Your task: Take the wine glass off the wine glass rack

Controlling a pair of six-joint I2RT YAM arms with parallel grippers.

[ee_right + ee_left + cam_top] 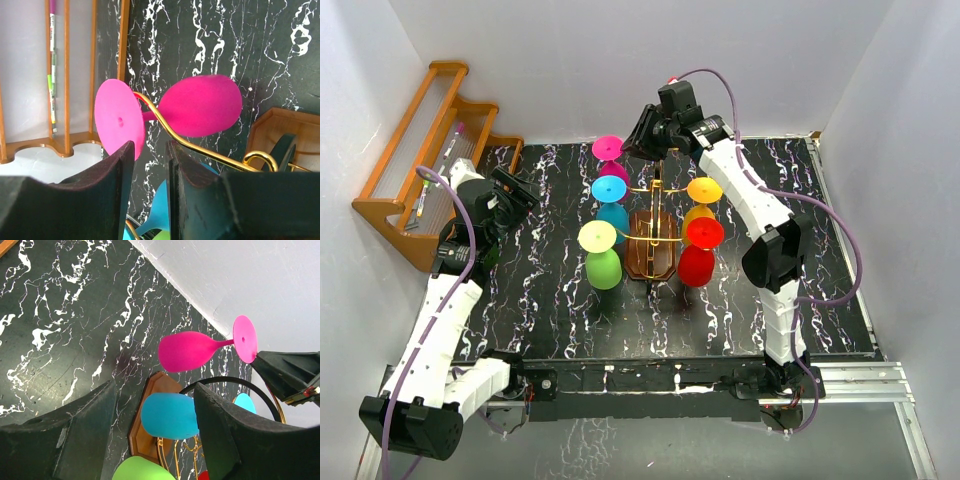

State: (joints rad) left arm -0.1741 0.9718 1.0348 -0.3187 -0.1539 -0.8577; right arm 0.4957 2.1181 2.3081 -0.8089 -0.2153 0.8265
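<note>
Matte pink wine glass [200, 106] hung on curled gold-wire rack [280, 125].

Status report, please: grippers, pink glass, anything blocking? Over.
Left gripper open, empty. Right gripper open at pink glass foot. It hangs on rack. Blue glass adjacent.
</note>
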